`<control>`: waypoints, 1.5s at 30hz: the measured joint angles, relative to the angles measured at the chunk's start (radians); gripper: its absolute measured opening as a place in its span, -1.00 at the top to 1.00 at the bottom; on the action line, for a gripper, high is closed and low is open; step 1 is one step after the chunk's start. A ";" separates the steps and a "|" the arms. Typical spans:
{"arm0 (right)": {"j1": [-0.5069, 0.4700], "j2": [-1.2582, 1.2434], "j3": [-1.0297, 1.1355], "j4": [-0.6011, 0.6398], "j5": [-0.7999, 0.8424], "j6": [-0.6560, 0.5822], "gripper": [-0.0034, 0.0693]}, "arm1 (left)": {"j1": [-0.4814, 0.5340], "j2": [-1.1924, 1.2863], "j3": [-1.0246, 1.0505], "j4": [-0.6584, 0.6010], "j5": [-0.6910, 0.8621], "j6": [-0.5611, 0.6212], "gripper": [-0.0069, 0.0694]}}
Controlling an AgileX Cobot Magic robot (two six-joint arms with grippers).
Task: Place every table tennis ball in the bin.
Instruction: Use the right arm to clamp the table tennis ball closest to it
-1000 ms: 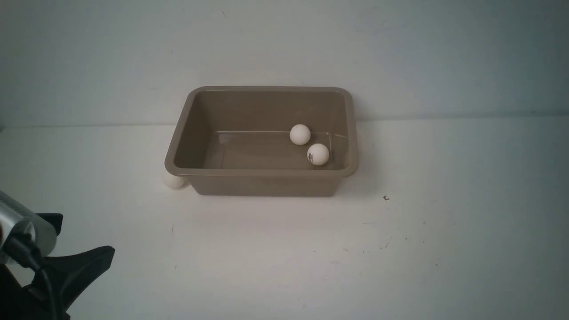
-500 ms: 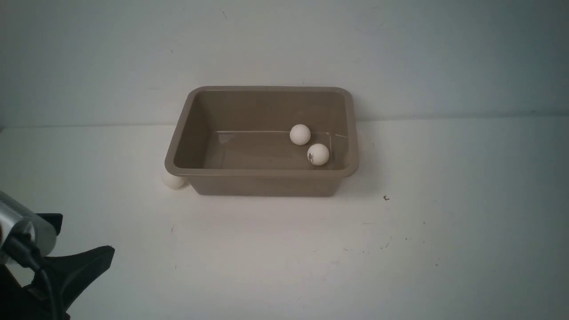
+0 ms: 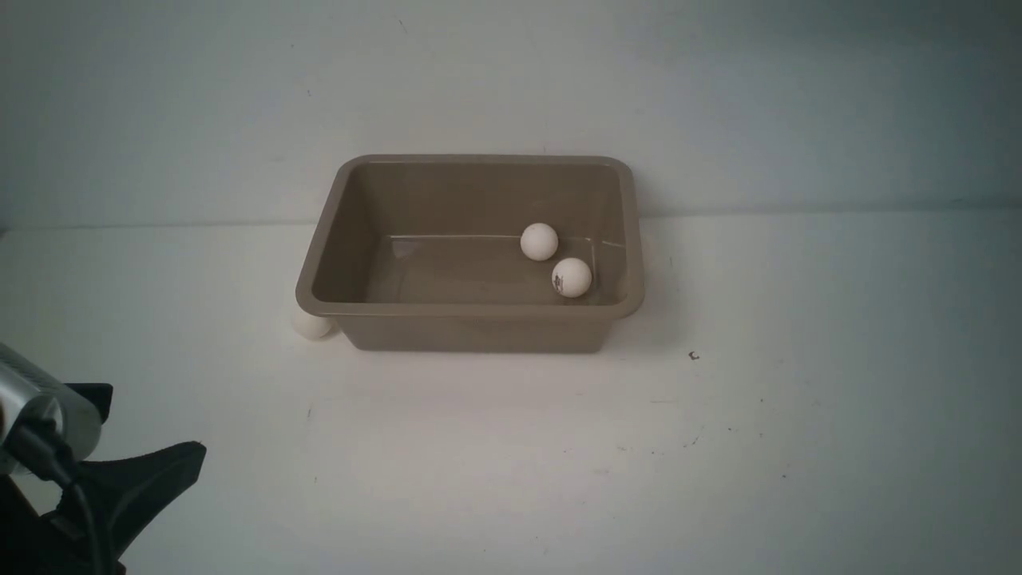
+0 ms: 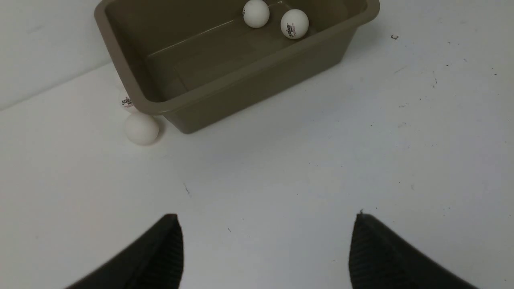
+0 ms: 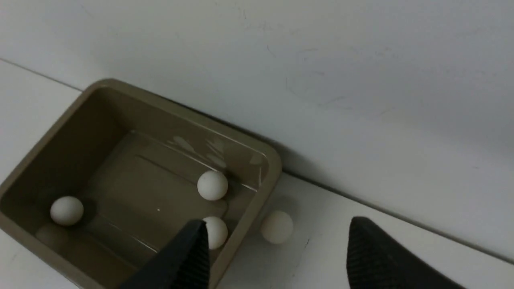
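The taupe bin [image 3: 471, 329] stands against the back wall. Two table tennis balls [image 3: 539, 241] [image 3: 572, 277] lie in its right end. A third ball [image 3: 311, 326] rests on the table by its near left corner. The left wrist view shows that ball [image 4: 141, 128], and another with a logo [image 4: 127, 101] half hidden behind the rim. My left gripper [image 4: 267, 216] is open and empty, well short of the bin. In the right wrist view the right gripper [image 5: 277, 220] is open, and a ball [image 5: 276, 226] lies on the table beyond it, beside the bin [image 5: 257, 200]. Three balls [image 5: 66, 210] [image 5: 212, 185] [image 5: 215, 233] show inside.
The white wall [image 3: 511, 96] rises right behind the bin. My left arm [image 3: 48, 447] sits at the bottom left corner of the front view. The right arm does not show there. The white table [image 3: 559, 447] bears small dark specks.
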 joint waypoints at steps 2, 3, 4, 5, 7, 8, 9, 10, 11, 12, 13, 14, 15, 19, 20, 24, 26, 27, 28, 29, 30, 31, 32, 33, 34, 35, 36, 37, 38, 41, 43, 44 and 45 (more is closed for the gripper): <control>0.000 0.000 0.025 -0.002 -0.001 -0.022 -0.23 | 0.000 0.000 0.000 0.000 0.000 0.000 -0.49; 0.000 0.001 0.044 -0.003 -0.001 -0.048 -0.23 | 0.000 0.000 0.000 0.000 0.000 0.001 -0.49; 0.000 0.001 0.049 -0.003 -0.001 -0.052 -0.23 | 0.000 0.000 0.000 0.000 0.000 0.002 -0.49; 0.000 0.005 0.062 -0.003 -0.003 -0.089 -0.23 | 0.000 0.000 0.000 0.000 0.000 0.009 -0.49; 0.000 0.007 0.071 -0.001 -0.003 -0.123 -0.23 | 0.000 0.000 0.000 0.000 0.000 0.016 -0.49; 0.000 0.008 0.077 0.000 -0.005 -0.138 -0.22 | 0.000 0.000 0.000 0.000 0.000 0.020 -0.49; 0.001 0.008 0.079 0.000 -0.005 -0.146 -0.22 | 0.000 0.000 0.000 0.000 0.000 0.023 -0.49; 0.003 0.008 0.081 0.000 -0.005 -0.156 -0.22 | 0.000 0.000 0.000 0.000 -0.001 0.027 -0.49; 0.006 0.008 0.081 -0.005 -0.006 -0.164 -0.22 | 0.000 0.000 0.000 0.000 -0.001 0.028 -0.49; 0.010 0.008 0.081 -0.010 -0.006 -0.178 -0.22 | 0.000 0.000 0.000 0.000 -0.001 0.030 -0.49; 0.014 0.008 0.081 -0.020 -0.006 -0.192 -0.22 | 0.000 0.000 0.000 0.000 -0.001 0.030 -0.49; 0.019 0.008 0.081 -0.030 -0.006 -0.208 -0.22 | 0.000 0.000 0.000 0.000 0.001 0.032 -0.49; 0.023 0.009 0.081 -0.038 -0.006 -0.236 -0.22 | 0.000 0.000 0.000 -0.001 0.002 0.034 -0.49; 0.030 0.017 0.081 -0.053 -0.006 -0.369 -0.22 | 0.000 0.000 0.000 -0.004 0.012 0.036 -0.49; 0.030 0.020 0.081 -0.056 -0.006 -0.402 -0.22 | 0.000 0.000 0.000 -0.005 0.015 0.037 -0.49; 0.030 0.029 0.085 -0.101 -0.006 -0.407 -0.22 | 0.000 0.000 0.000 -0.013 0.017 0.037 -0.49; 0.030 0.029 0.085 -0.135 -0.006 -0.406 -0.22 | 0.000 0.000 0.000 -0.015 0.017 0.038 -0.49; 0.030 0.029 0.085 -0.138 -0.006 -0.406 -0.22 | 0.000 0.000 0.000 -0.015 0.016 0.038 -0.49; 0.030 0.029 0.085 -0.160 -0.006 -0.400 -0.22 | 0.000 0.000 0.000 -0.015 0.016 0.039 -0.49; 0.030 0.029 0.085 -0.182 -0.006 -0.391 -0.22 | 0.000 0.000 0.000 -0.015 0.014 0.042 -0.49; 0.030 0.029 0.085 -0.197 -0.006 -0.385 -0.22 | 0.000 0.000 0.000 -0.015 0.009 0.042 -0.49; 0.030 0.029 0.085 -0.201 -0.006 -0.382 -0.22 | 0.000 0.000 0.000 -0.015 0.005 0.042 -0.49; 0.030 0.028 0.085 -0.203 -0.006 -0.379 -0.22 | 0.000 0.000 0.000 -0.015 0.000 0.042 -0.49; 0.030 0.028 0.085 -0.203 -0.006 -0.379 -0.22 | 0.000 0.000 0.000 -0.015 0.000 0.042 -0.49; 0.030 0.018 0.085 -0.192 -0.006 -0.378 -0.22 | 0.000 0.000 0.000 -0.016 -0.004 0.042 -0.49; 0.030 0.008 0.086 -0.174 -0.006 -0.378 -0.22 | 0.000 0.000 0.000 -0.016 -0.004 0.042 -0.49; 0.030 -0.003 0.086 -0.153 -0.006 -0.378 -0.22 | 0.000 0.000 0.000 -0.016 -0.004 0.043 -0.49; 0.030 -0.013 0.086 -0.140 -0.006 -0.378 -0.22 | 0.000 0.000 0.000 -0.016 -0.005 0.043 -0.49; 0.030 -0.028 0.086 -0.115 -0.006 -0.378 -0.22 | 0.000 0.000 0.000 -0.018 -0.005 0.043 -0.49; 0.030 -0.070 0.086 -0.036 -0.006 -0.378 -0.22 | 0.000 0.000 0.000 -0.022 -0.006 0.044 -0.49; 0.030 -0.089 0.086 0.008 -0.006 -0.378 -0.22 | 0.000 0.000 0.000 -0.022 -0.006 0.044 -0.49; 0.030 -0.093 0.086 0.032 -0.006 -0.378 -0.22 | 0.000 0.000 0.000 -0.022 -0.007 0.044 -0.49; 0.028 -0.101 0.086 0.074 -0.006 -0.378 -0.22 | 0.000 0.000 0.000 -0.022 -0.007 0.044 -0.49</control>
